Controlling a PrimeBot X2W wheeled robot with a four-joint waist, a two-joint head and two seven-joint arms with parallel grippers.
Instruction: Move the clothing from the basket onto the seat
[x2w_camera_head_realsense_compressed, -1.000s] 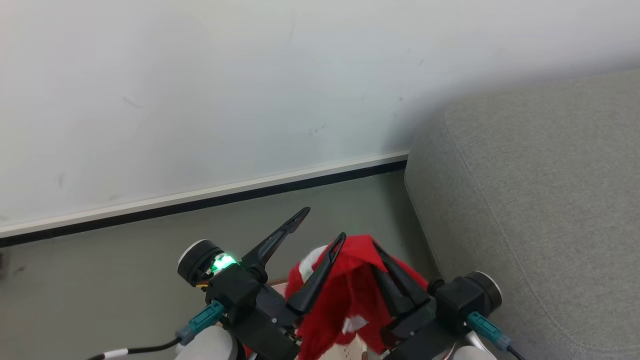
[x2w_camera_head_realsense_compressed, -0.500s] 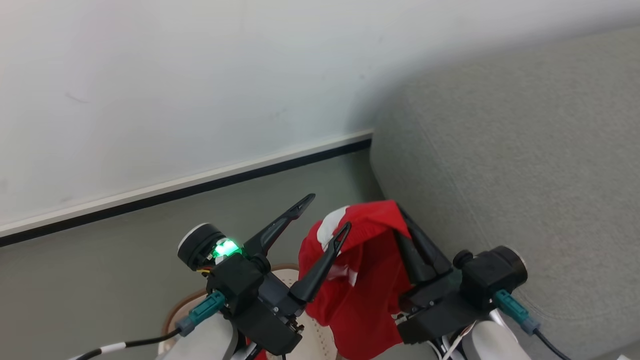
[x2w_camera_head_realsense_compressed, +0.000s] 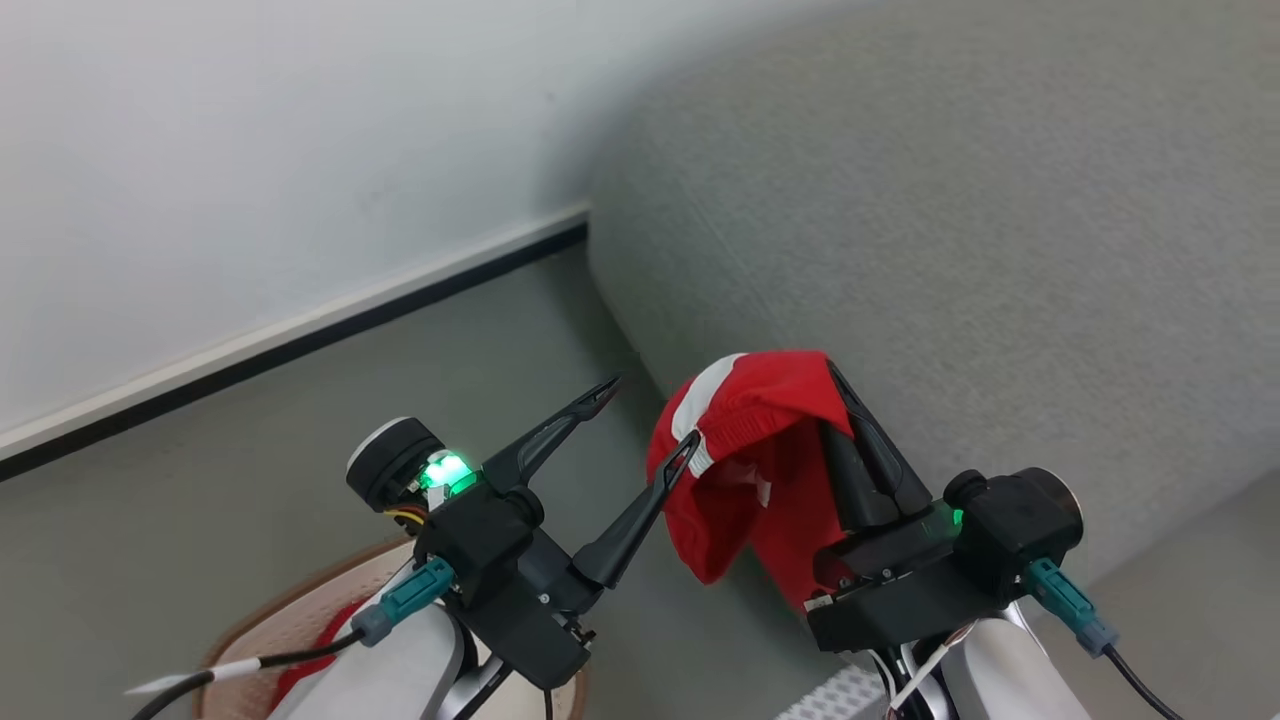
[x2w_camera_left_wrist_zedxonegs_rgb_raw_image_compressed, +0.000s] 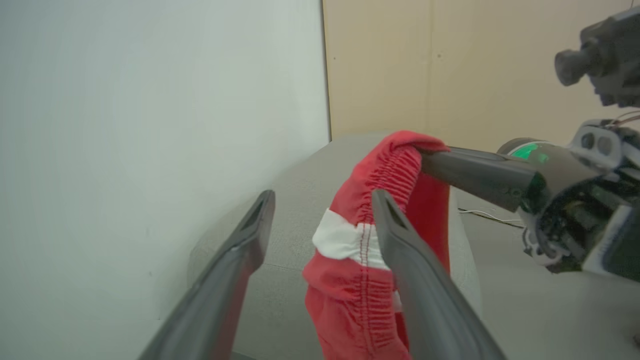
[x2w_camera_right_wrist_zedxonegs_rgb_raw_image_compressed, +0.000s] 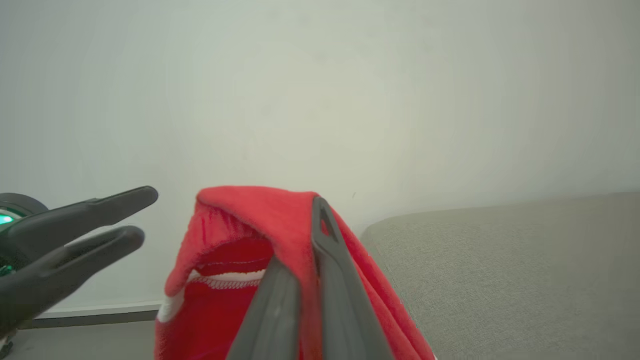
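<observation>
Head view: swings round onto the grey seat (x2w_camera_head_realsense_compressed: 950, 250), leaves basket (x2w_camera_head_realsense_compressed: 270, 610) behind low-left. Got right claw (x2w_camera_head_realsense_compressed: 835, 380) clenched on the red shorts (x2w_camera_head_realsense_compressed: 750, 430), now dangling at the cushion edge; left claw (x2w_camera_head_realsense_compressed: 650, 412) splayed, empty. Nearly drop-off time, probably.

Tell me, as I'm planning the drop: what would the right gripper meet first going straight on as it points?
Probably the plain white wall: the right gripper, shut on the red white-striped garment, points past the grey woven-fabric seat cushion, lying rightward and lower. Depth is unclear.
</observation>
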